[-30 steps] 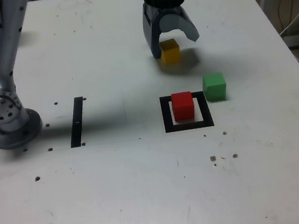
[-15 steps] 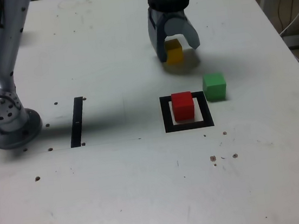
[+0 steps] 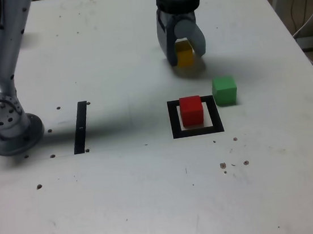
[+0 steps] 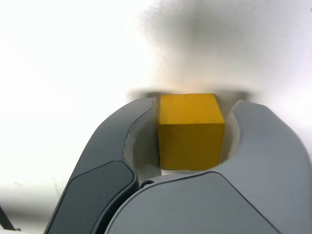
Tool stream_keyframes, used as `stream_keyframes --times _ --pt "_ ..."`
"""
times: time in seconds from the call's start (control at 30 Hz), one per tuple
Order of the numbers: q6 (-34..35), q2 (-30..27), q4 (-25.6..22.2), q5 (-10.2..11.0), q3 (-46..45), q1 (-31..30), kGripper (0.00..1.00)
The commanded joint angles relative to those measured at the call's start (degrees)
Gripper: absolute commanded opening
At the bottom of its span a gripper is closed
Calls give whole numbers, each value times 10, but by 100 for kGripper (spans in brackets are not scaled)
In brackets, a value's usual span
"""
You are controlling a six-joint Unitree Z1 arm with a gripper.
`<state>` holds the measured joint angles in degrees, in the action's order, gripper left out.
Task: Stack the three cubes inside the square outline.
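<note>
On the table (image 3: pixel 155 197), going from the exterior view's left: one square outline (image 3: pixel 197 129) with one red cube (image 3: pixel 191 110) inside, then one yellow cube (image 3: pixel 184 55), one green cube (image 3: pixel 224 90). The pincer (image 3: pixel 184 55) is closing around the yellow cube: the grasp step. Next, I judge, lift it onto the red one.

Gripper (image 3: pixel 184 54) pointing down at the table's far side, both jaws still a little clear of a cube's sides
</note>
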<state>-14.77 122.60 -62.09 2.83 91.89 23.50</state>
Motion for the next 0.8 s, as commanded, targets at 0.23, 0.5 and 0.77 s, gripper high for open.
stream_keyframes --times 0.23,0.5,0.77 --pt "1 -5 2 0 3 -1 9" --pt "20 -10 8 -2 -7 -3 8" --pt "23 -42 2 4 -6 -20 8"
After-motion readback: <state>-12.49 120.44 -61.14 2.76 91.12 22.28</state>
